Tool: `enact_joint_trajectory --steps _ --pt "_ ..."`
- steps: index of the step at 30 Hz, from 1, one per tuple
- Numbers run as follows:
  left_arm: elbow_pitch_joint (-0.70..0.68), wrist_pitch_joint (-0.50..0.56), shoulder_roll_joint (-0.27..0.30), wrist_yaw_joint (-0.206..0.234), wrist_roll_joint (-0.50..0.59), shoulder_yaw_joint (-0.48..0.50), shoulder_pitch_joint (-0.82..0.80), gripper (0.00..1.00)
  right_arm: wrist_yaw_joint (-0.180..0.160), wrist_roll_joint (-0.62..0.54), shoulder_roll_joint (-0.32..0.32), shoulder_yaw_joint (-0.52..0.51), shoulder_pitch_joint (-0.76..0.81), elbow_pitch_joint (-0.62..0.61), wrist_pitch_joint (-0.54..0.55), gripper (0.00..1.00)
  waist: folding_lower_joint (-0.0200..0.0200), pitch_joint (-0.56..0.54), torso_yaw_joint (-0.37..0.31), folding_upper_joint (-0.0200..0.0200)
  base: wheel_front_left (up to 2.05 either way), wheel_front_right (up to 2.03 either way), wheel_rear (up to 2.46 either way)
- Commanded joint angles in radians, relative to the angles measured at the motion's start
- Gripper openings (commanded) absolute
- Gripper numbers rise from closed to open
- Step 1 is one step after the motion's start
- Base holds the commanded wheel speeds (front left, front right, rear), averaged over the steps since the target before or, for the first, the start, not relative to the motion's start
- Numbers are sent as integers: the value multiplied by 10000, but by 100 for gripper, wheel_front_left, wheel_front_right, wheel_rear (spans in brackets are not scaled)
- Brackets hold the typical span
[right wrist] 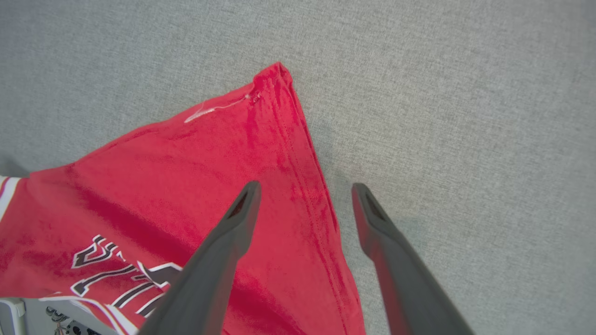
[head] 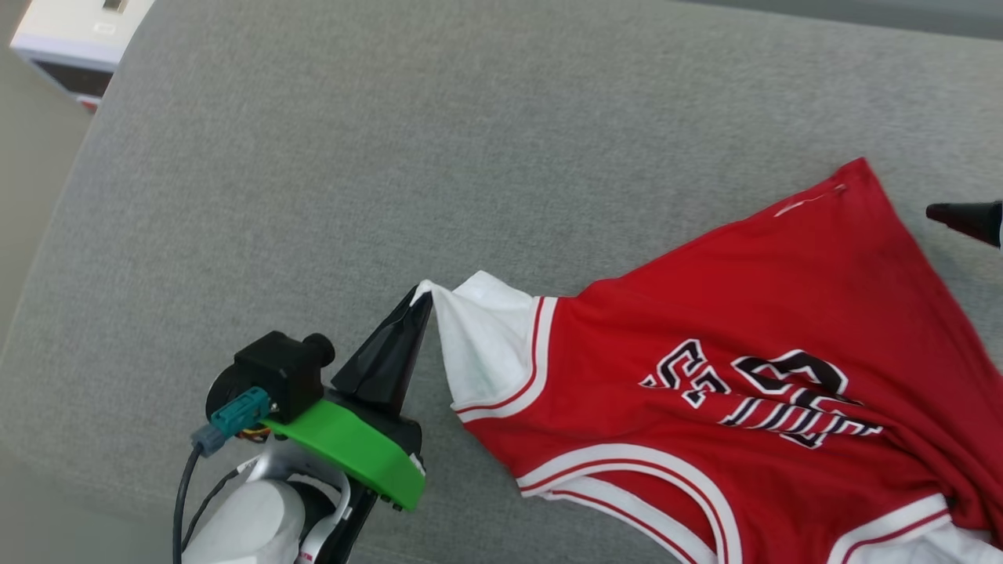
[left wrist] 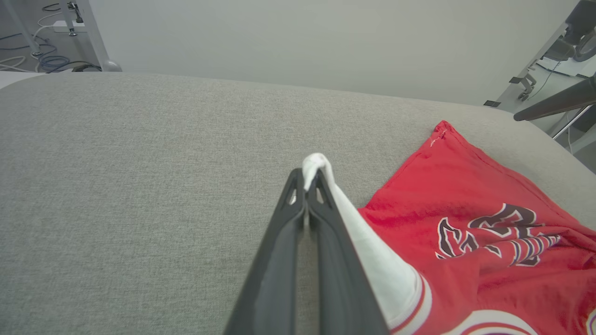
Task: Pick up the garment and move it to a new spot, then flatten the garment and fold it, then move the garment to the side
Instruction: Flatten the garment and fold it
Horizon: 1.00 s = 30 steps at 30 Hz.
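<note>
- The garment lies on the grey cloth-topped bench, spread from head-view centre out to 4 o'clock. It's front up w/ the lettering showing, rumpled, not flat.
- The left tool, at approx. 7 o'clock, is pinched fully closed on the tip of the white sleeve. A bit of cloth bunches out past its tips in left wrist view.
- The right tool, at 3 o'clock, stands wide open w/ nothing in it. One finger is over red cloth, the other over bare bench, near the hem corner.
- Handling, prob.: a light, limp knit w/ no stiffness, so it sags and drags between grips. Looks a bit slick, so a small pinch may slip.
- Best holds: the doubled seams, i.e. sleeve cuff, hem corner, shoulder. Take two pts well apart to keep it taut.
</note>
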Motion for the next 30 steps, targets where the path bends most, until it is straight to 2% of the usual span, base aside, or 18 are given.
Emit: enact_joint_trajectory --steps 1,11,23,24,26,30 --pt "-10 -83 -55 -41 137 -27 -226 0 -7 -139 59 31 -249 193 -51 100 -1 735 692 0 0 0 0" --pt "168 -298 -264 -178 148 -171 -610 0 -7 -654 -42 443 -1137 1457 -514 100 -1 1307 1189 0 0 0 0" --pt "429 -542 -385 -215 64 -226 -682 0 -7 -884 -392 1255 -700 2194 -508 100 -1 1439 1518 0 0 0 0" --pt "449 -552 -387 -214 58 -226 -684 0 -7 -858 -414 1295 -656 2225 -492 96 -1 1428 1527 0 0 0 0" --pt "494 -567 -391 -211 47 -234 -688 0 -7 -810 -434 1348 -570 2275 -471 0 -1 1392 1539 0 0 0 0" --pt "575 -586 -391 -195 26 -253 -668 0 -7 -703 -449 1423 -457 2323 -561 0 -1 1260 1524 0 0 0 0"
